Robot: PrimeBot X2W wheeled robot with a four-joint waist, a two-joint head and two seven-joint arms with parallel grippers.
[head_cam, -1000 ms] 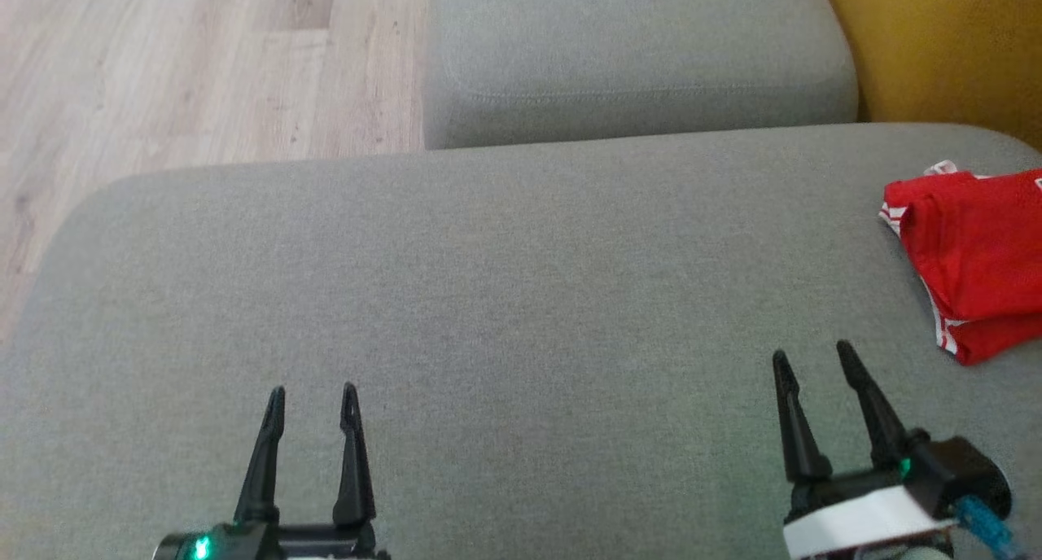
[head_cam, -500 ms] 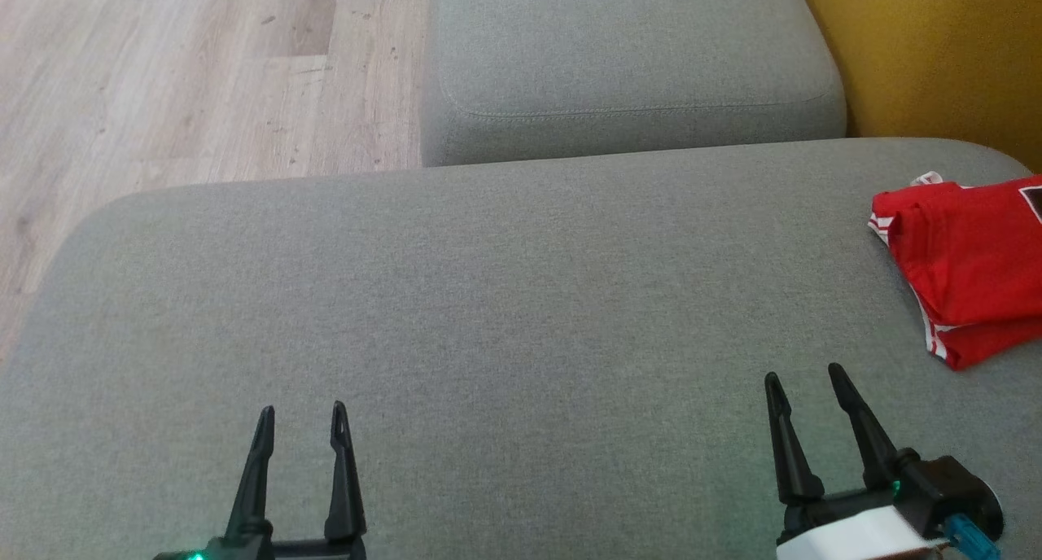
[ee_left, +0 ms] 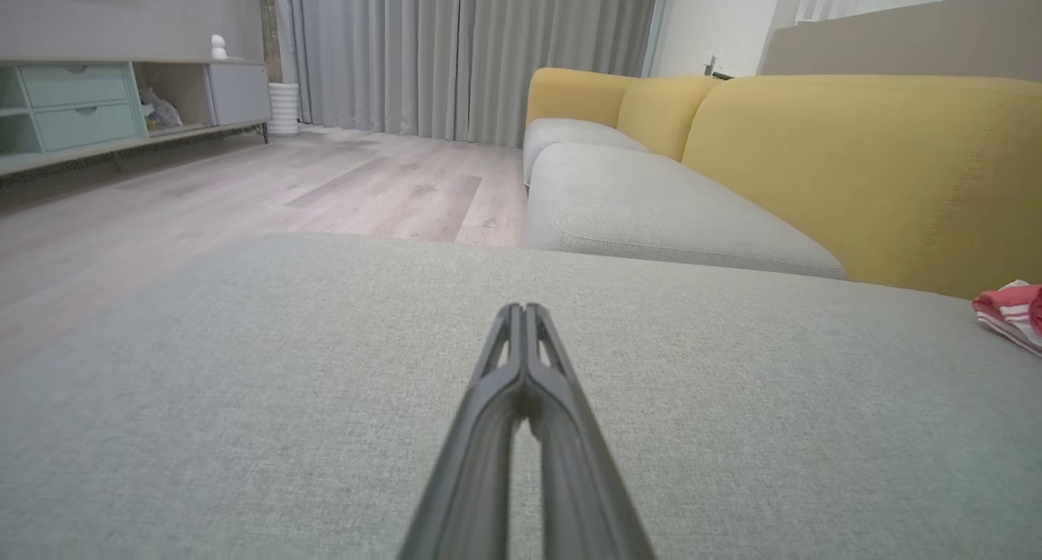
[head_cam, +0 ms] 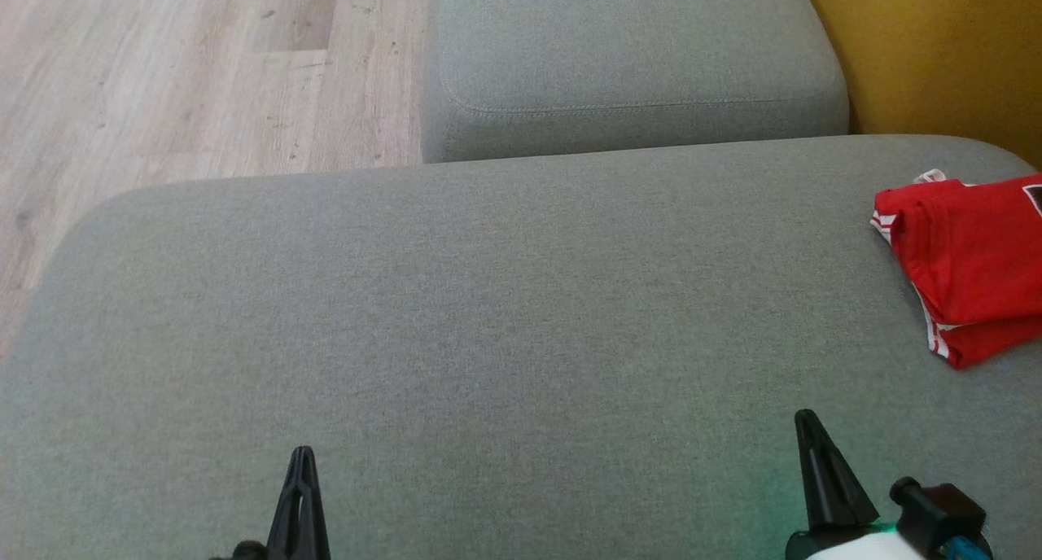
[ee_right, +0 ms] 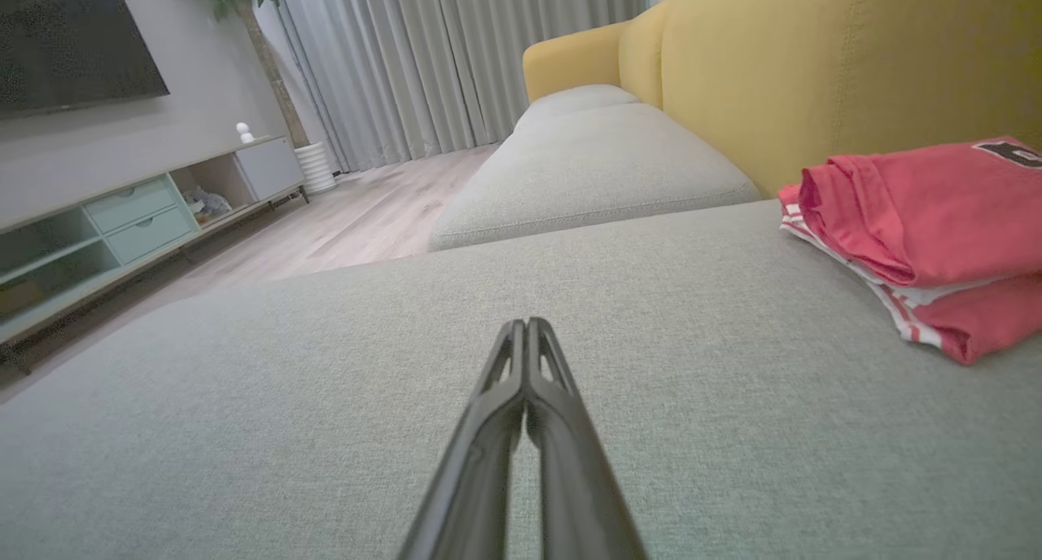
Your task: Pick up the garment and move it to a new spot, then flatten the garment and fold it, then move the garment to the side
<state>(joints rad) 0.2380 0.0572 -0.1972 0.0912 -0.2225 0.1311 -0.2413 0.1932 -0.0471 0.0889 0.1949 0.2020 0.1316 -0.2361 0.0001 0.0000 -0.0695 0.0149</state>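
One folded red garment lies at the right edge of the head view on the nearer of two grey cushions, cut off by the frame, so its long axis cannot be judged; its white-striped edge faces frame left. Two grippers, left gripper and right gripper, show at the bottom edge, bases cut off, fingers pressed together on nothing.

Head camera looked steeply down on the grey cushion; both wrist cameras skimmed low along it toward the curtains, all three sharing the red garment.
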